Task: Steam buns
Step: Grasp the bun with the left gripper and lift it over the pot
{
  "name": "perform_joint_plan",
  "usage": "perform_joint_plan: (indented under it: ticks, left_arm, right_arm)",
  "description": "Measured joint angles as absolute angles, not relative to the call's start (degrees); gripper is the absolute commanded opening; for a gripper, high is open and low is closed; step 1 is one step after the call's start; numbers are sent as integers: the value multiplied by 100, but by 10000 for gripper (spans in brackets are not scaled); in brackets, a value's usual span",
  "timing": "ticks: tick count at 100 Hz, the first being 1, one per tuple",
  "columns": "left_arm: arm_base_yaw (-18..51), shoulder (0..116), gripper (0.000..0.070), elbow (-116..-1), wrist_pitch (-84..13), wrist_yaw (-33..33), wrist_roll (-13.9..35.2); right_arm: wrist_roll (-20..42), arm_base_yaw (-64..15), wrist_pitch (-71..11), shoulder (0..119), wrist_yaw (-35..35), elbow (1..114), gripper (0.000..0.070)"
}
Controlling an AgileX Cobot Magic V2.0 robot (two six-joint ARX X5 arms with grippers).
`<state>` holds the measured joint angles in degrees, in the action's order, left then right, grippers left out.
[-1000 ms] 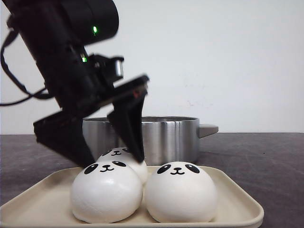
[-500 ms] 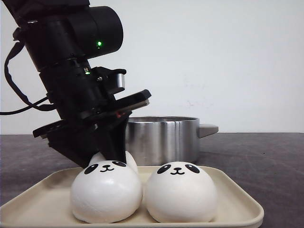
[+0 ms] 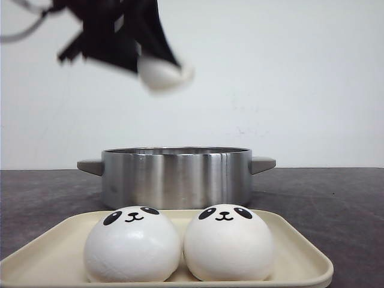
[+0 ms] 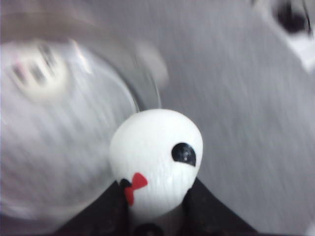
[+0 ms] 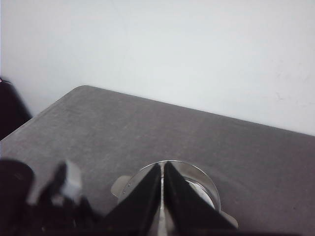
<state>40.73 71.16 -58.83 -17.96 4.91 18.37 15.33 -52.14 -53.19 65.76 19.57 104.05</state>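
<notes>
White bun (image 3: pixel 162 71) is pinched in the left gripper (image 3: pixel 144 57), high over the steel pot (image 3: pixel 176 176) — the carry step. Next: lower it into the pot & let go. Two buns (image 3: pixel 132 245) wait on the tray (image 3: pixel 300 255). Right gripper (image 5: pixel 162 196) looks closed, holding nothing.

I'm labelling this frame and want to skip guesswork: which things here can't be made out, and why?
- Left end effector, front view: motion-blurred and cut off by the top edge; its arm is out of sight.
- Held bun: front view shows only a blurred white blob; left wrist view shows one eye, the rest of the face turned away.
- Pot interior: hidden by its wall in front view, smeared in left wrist view.
- Tray: near edge cropped.
</notes>
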Motion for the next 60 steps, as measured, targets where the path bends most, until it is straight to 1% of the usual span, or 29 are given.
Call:
perform_joint_plan:
  ticks: [11,30,43,60]
  left_arm:
    - [3852,7227,9,-6281,-1780,137,1581]
    - [3483,7926,10,-6873,-1691,134,1157]
    - [3208,8591,10,-7111,-1691,132,1085]
    - [2985,9338,10,-7131,-1717,128,1041]
  right_arm:
    - [1540,-5214,-5319,6576,1957,10403,0]
    - [1544,-5214,-5315,6576,1953,10403,0]
    - [1544,-5214,-5312,6576,1953,10403,0]
    - [1544,-5214,-5312,6576,1953,10403,0]
